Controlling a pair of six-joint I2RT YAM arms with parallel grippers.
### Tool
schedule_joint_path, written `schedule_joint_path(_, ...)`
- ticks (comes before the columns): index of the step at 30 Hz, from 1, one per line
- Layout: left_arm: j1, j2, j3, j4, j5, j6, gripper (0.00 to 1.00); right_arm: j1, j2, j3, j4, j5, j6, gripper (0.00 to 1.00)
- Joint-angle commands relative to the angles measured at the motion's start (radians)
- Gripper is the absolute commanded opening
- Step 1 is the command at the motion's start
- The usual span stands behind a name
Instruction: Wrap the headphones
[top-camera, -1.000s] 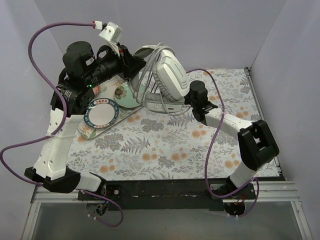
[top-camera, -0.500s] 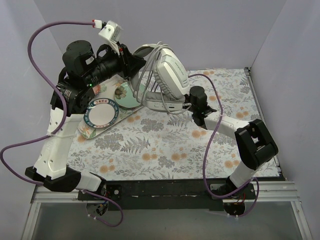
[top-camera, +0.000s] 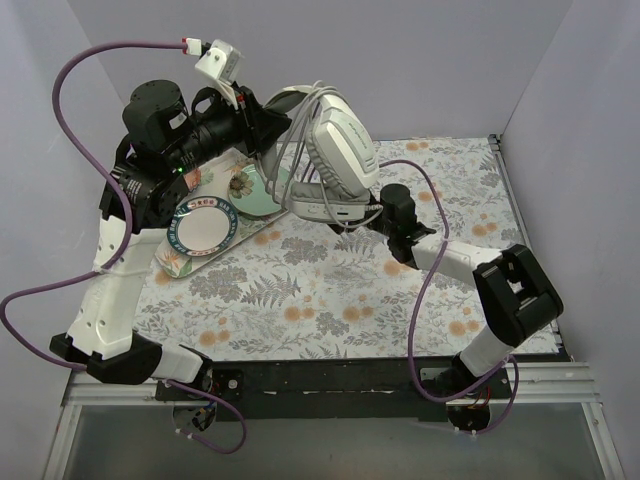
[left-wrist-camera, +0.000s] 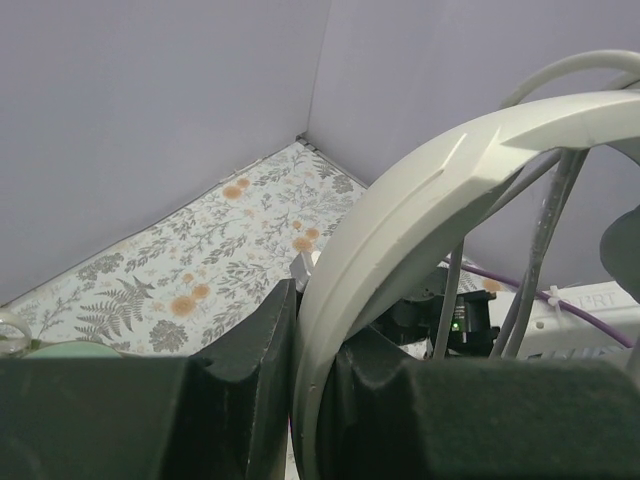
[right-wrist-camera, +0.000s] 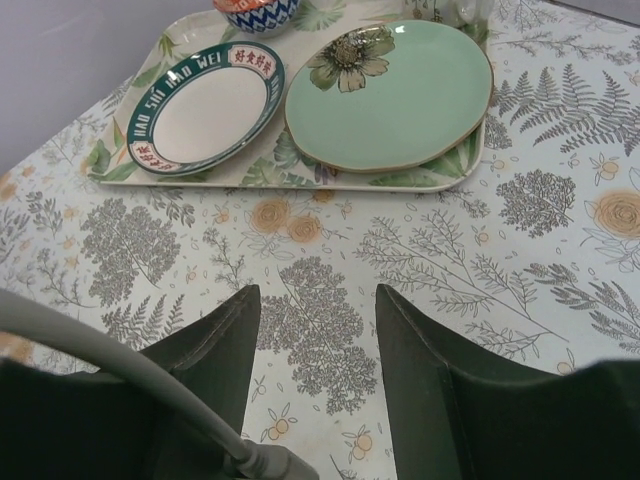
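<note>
The light grey headphones (top-camera: 338, 152) hang in the air above the table's back middle. My left gripper (top-camera: 264, 128) is shut on their headband (left-wrist-camera: 400, 220), as the left wrist view (left-wrist-camera: 315, 300) shows. Strands of the thin grey cord (top-camera: 296, 130) loop around the headband and earcups and also show in the left wrist view (left-wrist-camera: 547, 225). My right gripper (top-camera: 373, 216) is open just right of the lower earcup (top-camera: 325, 208), with nothing between its jaws (right-wrist-camera: 315, 295). A stretch of cord (right-wrist-camera: 120, 360) ending at the plug (right-wrist-camera: 262, 466) crosses over its left finger.
A floral tray (top-camera: 165, 262) at the left holds a white plate with a green rim (top-camera: 203, 225), a mint green plate (top-camera: 250, 190) and a blue patterned bowl (right-wrist-camera: 255, 12). Grey walls stand at the back and sides. Purple robot cables (top-camera: 425, 280) loop beside each arm.
My right gripper has moved down a little, and its forearm has dropped. The left gripper still holds the headband in about the same place.
</note>
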Motion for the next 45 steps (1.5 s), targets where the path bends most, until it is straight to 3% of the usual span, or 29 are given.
schedule_joint_path(1, -0.003, -0.011, 0.051, 0.053, -0.012, -0.036, 0.04, 0.019, -0.069, -0.043, 0.015, 0.056, -0.039, 0.58)
schedule_joint_path(5, -0.003, -0.008, 0.046, 0.053, -0.009, -0.034, 0.04, 0.039, -0.097, -0.057, 0.002, 0.102, -0.071, 0.58)
schedule_joint_path(14, -0.004, -0.013, 0.054, 0.056, -0.047, -0.046, 0.04, 0.073, -0.146, -0.114, -0.012, 0.151, -0.091, 0.48)
schedule_joint_path(20, -0.003, -0.013, 0.046, 0.059, -0.104, -0.052, 0.04, 0.082, -0.195, -0.174, -0.014, 0.188, -0.098, 0.49)
schedule_joint_path(38, -0.003, -0.01, 0.045, 0.06, -0.081, -0.046, 0.04, 0.134, -0.293, -0.218, -0.077, 0.322, -0.2, 0.54)
schedule_joint_path(45, -0.003, -0.01, 0.045, 0.06, -0.091, -0.045, 0.04, 0.148, -0.293, -0.221, -0.087, 0.349, -0.208, 0.4)
